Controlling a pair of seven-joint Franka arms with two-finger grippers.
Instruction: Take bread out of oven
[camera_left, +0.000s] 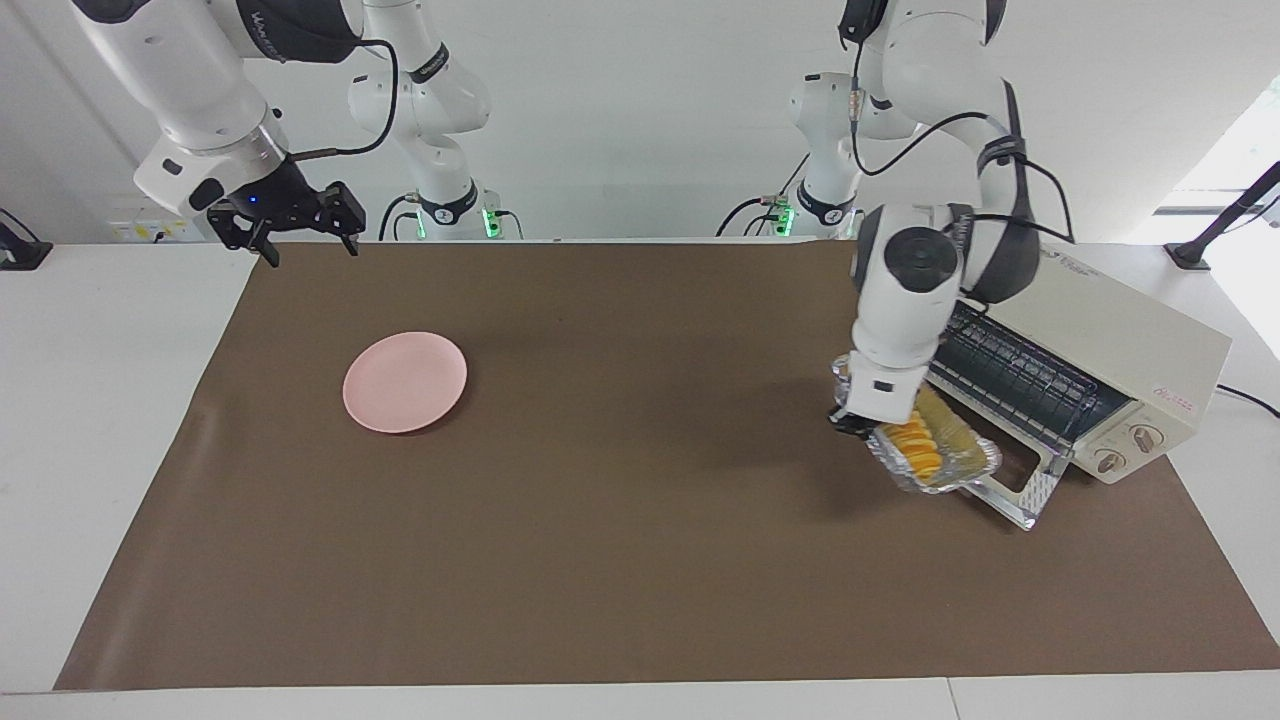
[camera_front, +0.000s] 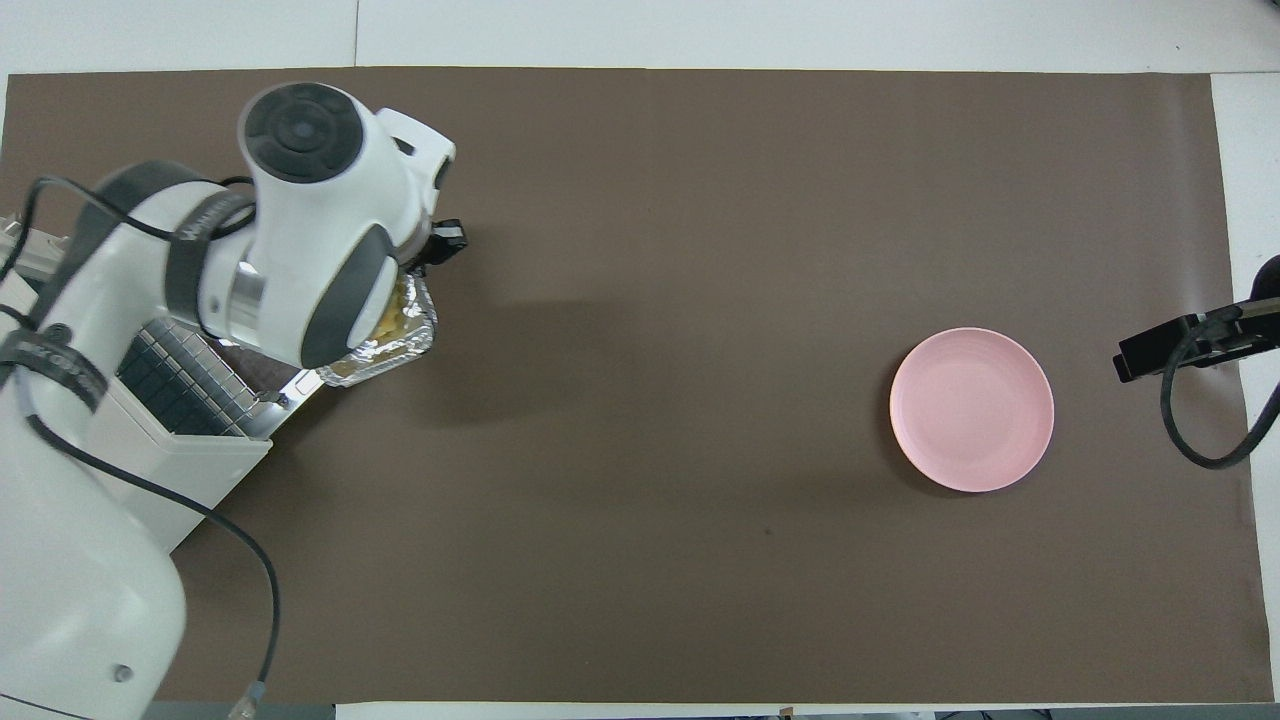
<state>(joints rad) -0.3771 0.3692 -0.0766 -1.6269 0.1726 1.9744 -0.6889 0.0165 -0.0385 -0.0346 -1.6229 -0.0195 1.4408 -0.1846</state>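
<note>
The left gripper (camera_left: 852, 418) is up in the air, just in front of the oven (camera_left: 1090, 372), over the edge of its open door (camera_left: 1010, 487). Its fingers are pinched shut on the rim of a shiny foil tray (camera_left: 940, 462). The tray hangs from the gripper and tips a little. The bread (camera_left: 925, 448) lies in the tray, right beside the gripper, out of the oven. The oven's wire rack (camera_left: 1015, 375) shows bare inside, past the tray from the gripper. A pink plate (camera_left: 405, 382) sits on the brown mat (camera_left: 640, 560), well apart from the left gripper, toward the right arm's end of the table. The right gripper (camera_left: 305, 232) waits above the mat's edge near that plate, its fingers spread apart and holding nothing.
</note>
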